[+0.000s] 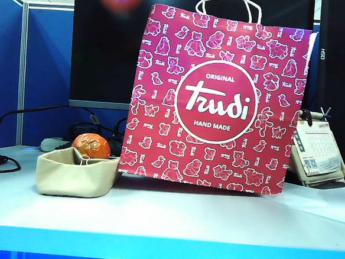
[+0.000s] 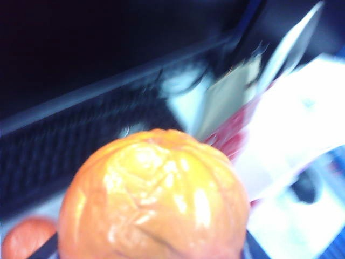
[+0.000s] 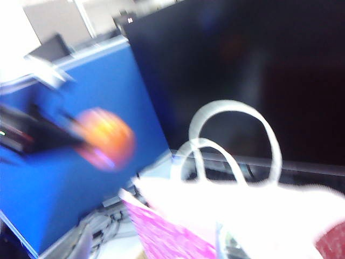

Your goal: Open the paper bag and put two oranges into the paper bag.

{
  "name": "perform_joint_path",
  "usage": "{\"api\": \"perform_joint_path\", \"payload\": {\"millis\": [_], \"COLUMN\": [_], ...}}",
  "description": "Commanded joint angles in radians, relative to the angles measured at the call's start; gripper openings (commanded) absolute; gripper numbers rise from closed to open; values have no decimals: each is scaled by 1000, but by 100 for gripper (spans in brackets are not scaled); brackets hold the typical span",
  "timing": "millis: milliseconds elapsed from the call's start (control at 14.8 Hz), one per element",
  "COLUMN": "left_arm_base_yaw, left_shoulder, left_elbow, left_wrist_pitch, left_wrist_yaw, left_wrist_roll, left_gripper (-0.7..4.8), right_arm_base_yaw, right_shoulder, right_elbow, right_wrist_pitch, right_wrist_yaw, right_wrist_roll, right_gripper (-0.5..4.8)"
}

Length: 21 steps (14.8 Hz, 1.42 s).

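Orange in the air, bag waiting

The left gripper (image 2: 153,253), clamped on a round, slick, firm orange (image 2: 153,197), holds it high beside the bag (image 1: 216,103); best gripped across its middle. The right gripper is barely visible, but it is open. Another orange (image 1: 91,146) sits behind the tray (image 1: 74,176).

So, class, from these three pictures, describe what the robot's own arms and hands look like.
In the right wrist view the left hand and its arm are a blurred black, boxy shape. The left wrist view catches only its thin dark fingers at the frame's edge. Only the right hand's blurred fingertips show; no cables or markings can be made out.
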Motion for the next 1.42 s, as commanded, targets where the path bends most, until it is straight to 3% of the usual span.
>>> {"api": "perform_joint_path", "payload": {"millis": [68, 338, 473, 743, 811, 946, 1014, 1149, 1284, 1419], "left_arm_base_yaw": [-1, -1, -1, -1, -1, -1, -1, -1, -1, -1], "left_shoulder": [17, 71, 100, 109, 109, 109, 109, 109, 110, 115], "left_elbow": [134, 174, 174, 174, 174, 174, 174, 174, 174, 178], "left_wrist_pitch": [-27, -62, -92, -96, -96, -96, -95, -89, -89, -88], "left_wrist_yaw": [114, 212, 216, 218, 218, 222, 227, 294, 379, 443], "left_wrist_roll": [-35, -72, -71, -68, -68, -68, -68, -69, -71, -82], "left_gripper": [-5, -5, -5, -5, -5, -5, -5, -5, -5, -5], "right_arm_base_yaw": [1, 8, 26, 79, 91, 128, 139, 164, 176, 177], "right_shoulder": [154, 354, 424, 449, 455, 461, 461, 460, 454, 438], "right_elbow": [47, 102, 132, 137, 137, 137, 137, 138, 138, 138], "right_wrist_pitch": [32, 92, 93, 99, 107, 124, 125, 123, 122, 114], "right_wrist_yaw": [-41, -85, -159, -159, -161, -163, -163, -256, -370, -391], "right_wrist_roll": [-2, -4, -3, -5, -5, -4, -4, 17, 61, 62], "right_gripper": [318, 319, 319, 315, 297, 161, 138, 21, -8, -8]}}
